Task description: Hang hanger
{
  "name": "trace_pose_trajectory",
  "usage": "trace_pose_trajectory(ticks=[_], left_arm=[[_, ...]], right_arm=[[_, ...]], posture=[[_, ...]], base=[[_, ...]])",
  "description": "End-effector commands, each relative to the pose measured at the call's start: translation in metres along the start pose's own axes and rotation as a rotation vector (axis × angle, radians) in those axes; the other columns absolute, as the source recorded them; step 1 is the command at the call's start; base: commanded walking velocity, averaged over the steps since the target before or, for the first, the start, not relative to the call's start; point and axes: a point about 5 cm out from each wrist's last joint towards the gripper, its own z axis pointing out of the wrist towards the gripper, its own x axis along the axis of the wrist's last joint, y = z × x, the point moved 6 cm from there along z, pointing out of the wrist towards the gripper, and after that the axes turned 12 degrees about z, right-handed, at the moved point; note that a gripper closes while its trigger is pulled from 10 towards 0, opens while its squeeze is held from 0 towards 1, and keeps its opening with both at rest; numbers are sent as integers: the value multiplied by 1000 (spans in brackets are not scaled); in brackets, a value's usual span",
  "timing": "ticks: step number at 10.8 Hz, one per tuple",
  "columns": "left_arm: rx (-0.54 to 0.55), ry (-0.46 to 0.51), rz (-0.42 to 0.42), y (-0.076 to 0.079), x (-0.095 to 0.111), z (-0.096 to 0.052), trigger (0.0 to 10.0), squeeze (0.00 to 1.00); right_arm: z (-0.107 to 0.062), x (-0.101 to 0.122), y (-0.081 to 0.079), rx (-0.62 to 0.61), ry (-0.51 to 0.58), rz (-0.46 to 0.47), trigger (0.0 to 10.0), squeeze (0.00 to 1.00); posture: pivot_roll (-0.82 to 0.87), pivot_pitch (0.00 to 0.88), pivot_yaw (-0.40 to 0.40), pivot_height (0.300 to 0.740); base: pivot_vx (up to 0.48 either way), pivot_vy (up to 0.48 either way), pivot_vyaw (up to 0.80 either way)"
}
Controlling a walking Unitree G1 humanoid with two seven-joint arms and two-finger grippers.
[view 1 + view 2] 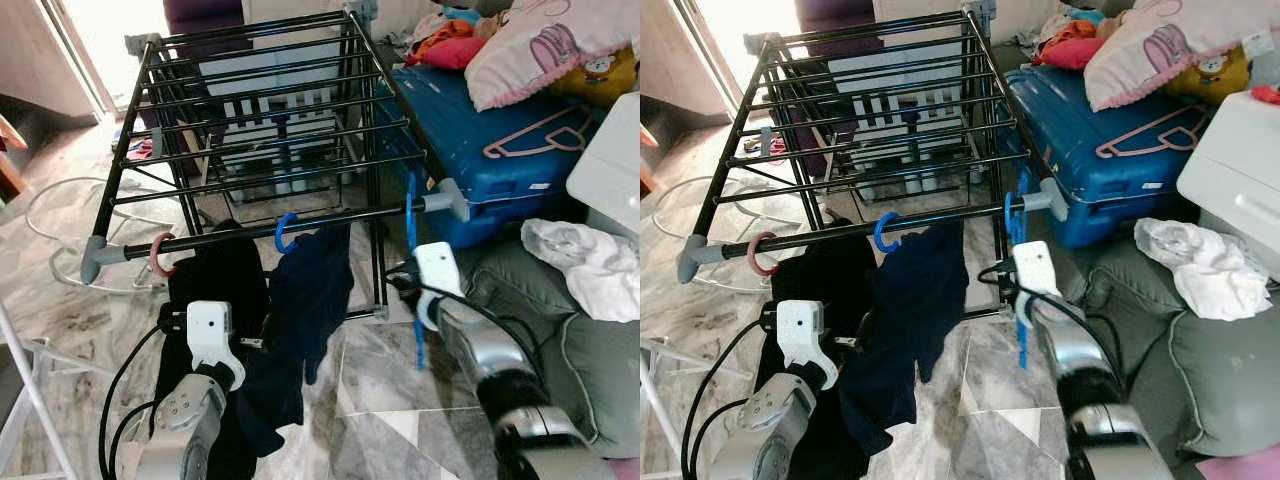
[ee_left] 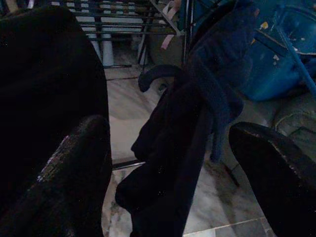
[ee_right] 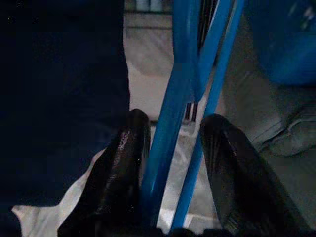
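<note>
A black drying rack [image 1: 260,120] stands ahead of me. On its front rail [image 1: 340,220] a pink hook [image 1: 160,255] carries a black garment [image 1: 215,280], and a blue hook [image 1: 285,232] carries a navy garment [image 1: 310,300]. At the rail's right end a bare blue hanger [image 1: 412,230] hangs down, its hook at the rail. My right gripper [image 3: 170,143] is partly open around the hanger's blue bars [image 3: 173,98] below the rail. My left gripper [image 2: 168,163] is open, low in front of the navy garment [image 2: 197,108], which hangs between its fingers [image 2: 79,168].
A blue suitcase [image 1: 480,140] lies right of the rack with a pink hanger [image 1: 535,130] on it and pillows [image 1: 540,45] behind. A grey sofa [image 1: 590,360] with a white cloth [image 1: 590,265] is close at my right. A white wire frame [image 1: 60,220] lies at left.
</note>
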Motion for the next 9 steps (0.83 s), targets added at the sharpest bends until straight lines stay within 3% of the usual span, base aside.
trace_pose_trajectory(ticks=[1,3,5,7,9], left_arm=[[10,-19,13,-4,-4,0,10000,0],[8,-18,12,-5,-3,2,10000,0],[10,-17,15,-5,-3,2,10000,0],[36,-15,24,-10,-2,2,10000,0],[61,-12,35,-14,-2,1,10000,0]], right_arm=[[-1,10,-8,23,45,-22,10000,1000],[-14,4,-3,10,83,-91,10000,1000],[-26,3,0,1,126,-57,10000,1000],[-41,2,4,-19,197,-103,10000,1000],[-50,-7,8,-45,209,-83,10000,1000]], posture=[[-137,0,103,740],[-146,0,107,740],[-153,0,112,740],[-154,0,114,740],[-156,0,115,740]], base=[[0,0,0],[0,0,0],[0,0,0],[0,0,0],[0,0,0]])
